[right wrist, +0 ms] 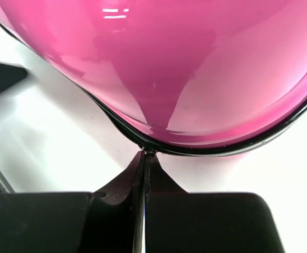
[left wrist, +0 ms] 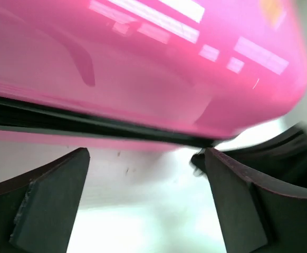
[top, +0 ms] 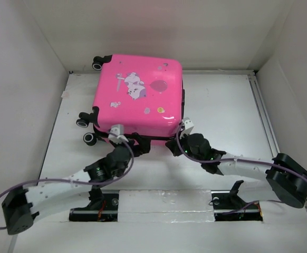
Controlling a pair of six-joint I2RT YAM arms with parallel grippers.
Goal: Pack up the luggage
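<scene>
The hot-pink luggage (top: 137,95) lies flat and closed at the back middle of the white table, print side up. My left gripper (top: 139,145) is open at its near edge; in the left wrist view (left wrist: 145,158) the jaws stand wide apart, empty, just short of the black zipper trim (left wrist: 90,124) under the pink shell (left wrist: 143,68). My right gripper (top: 173,143) is at the near right corner. In the right wrist view (right wrist: 145,154) its jaws are shut on a small metal zipper pull (right wrist: 150,152) at the zipper line below the shell (right wrist: 169,63).
Black wheels (top: 84,122) stick out on the luggage's left side. White walls box in the table (top: 222,116) on three sides. The two grippers are close together at the near edge; the right arm (left wrist: 285,153) shows in the left wrist view.
</scene>
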